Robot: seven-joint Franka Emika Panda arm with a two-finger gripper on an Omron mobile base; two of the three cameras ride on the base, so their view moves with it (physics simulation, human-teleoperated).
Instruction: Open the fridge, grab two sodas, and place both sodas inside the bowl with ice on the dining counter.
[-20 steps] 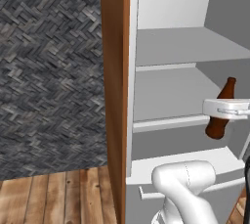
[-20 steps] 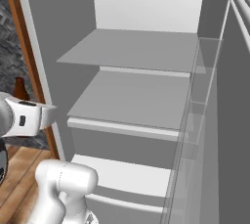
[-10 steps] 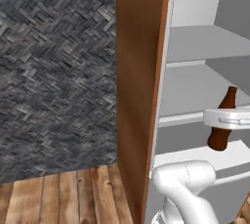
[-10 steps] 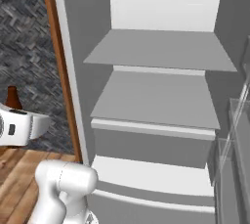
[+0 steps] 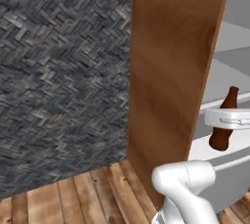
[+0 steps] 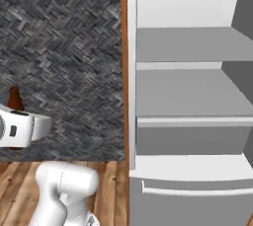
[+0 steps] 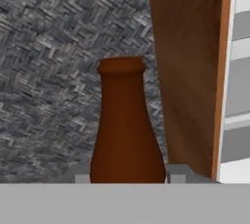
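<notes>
Claw (image 7: 128,175) pinches smooth, curved brown bottle (image 7: 126,130).

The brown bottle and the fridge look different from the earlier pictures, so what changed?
The whole picture slid: the base turned left, away from the open fridge, so the stone wall now takes more of both base views and the shelves sit further right. That is the camera moving, not the fridge. The gripper kept its jaws shut on the brown bottle, still upright, carried along with the arm.

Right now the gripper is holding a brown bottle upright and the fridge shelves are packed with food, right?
Not quite. The gripper does hold the brown bottle upright, but the fridge shelves are bare, as the right base view shows.
</notes>
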